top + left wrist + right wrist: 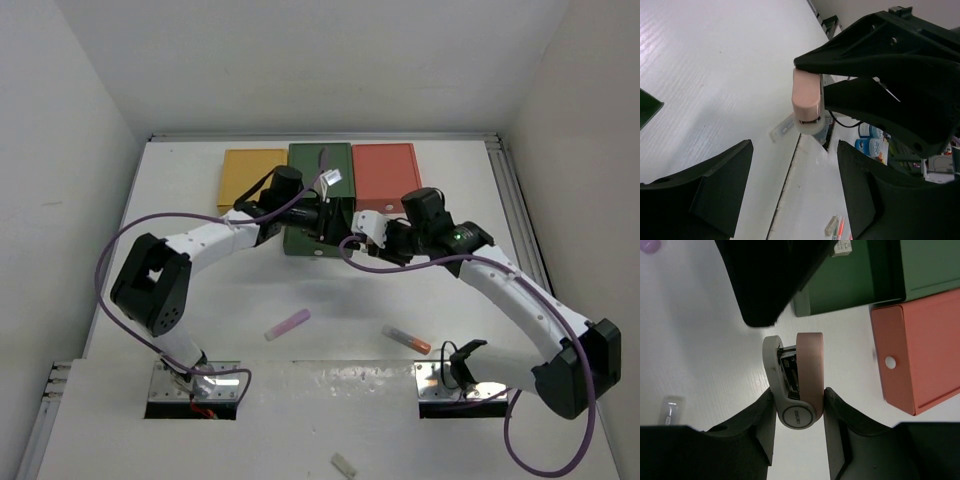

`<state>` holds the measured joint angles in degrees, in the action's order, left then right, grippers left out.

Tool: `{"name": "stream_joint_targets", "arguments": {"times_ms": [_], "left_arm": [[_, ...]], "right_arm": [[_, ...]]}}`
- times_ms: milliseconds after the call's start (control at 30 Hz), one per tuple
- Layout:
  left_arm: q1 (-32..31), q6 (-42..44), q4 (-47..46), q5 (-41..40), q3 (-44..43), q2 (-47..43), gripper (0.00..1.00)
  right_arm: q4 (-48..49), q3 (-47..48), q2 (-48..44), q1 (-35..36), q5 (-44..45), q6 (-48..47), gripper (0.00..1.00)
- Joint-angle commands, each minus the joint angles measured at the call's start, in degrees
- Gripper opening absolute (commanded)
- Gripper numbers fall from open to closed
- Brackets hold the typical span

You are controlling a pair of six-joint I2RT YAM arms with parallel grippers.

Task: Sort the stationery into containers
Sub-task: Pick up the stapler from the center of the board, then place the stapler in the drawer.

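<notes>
Right wrist view: my right claw [799, 407] clamps a pink-and-white mini stapler [807, 365] by its round end, just near the dark green box [855, 280] — free end offered, I judge, to my left claw [792, 172], whose jaws stand apart, empty.

Left white arm [215, 238] and right white arm [520, 300] both stretch forward and bend inward, wrists almost meeting. Right gripper [797, 407] clamps a small pink-and-white stapler [809, 370]. Left gripper [795, 190] faces it, black jaws wide apart, seemingly touching nothing.
</notes>
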<state>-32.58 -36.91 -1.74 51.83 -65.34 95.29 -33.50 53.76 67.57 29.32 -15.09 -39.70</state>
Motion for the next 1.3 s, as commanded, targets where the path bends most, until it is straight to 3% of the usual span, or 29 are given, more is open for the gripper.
{"name": "stream_joint_targets", "arguments": {"times_ms": [0,467,1267], "left_arm": [[-1.61,1.13,0.33,-1.82,-2.42,0.34,0.74],[-3.02,1.13,-1.25,-3.32,-3.83,0.95,0.70],[-5.57,-0.89,-4.06,2.57,-4.01,3.33,0.45]], "right_arm": [[1.24,3.98,0.45,1.53,0.85,-1.17,0.17],[-2.10,4.95,0.98,4.43,0.68,-0.55,0.17],[-3.24,5.31,1.25,6.80,1.56,-3.10,0.17]]}}
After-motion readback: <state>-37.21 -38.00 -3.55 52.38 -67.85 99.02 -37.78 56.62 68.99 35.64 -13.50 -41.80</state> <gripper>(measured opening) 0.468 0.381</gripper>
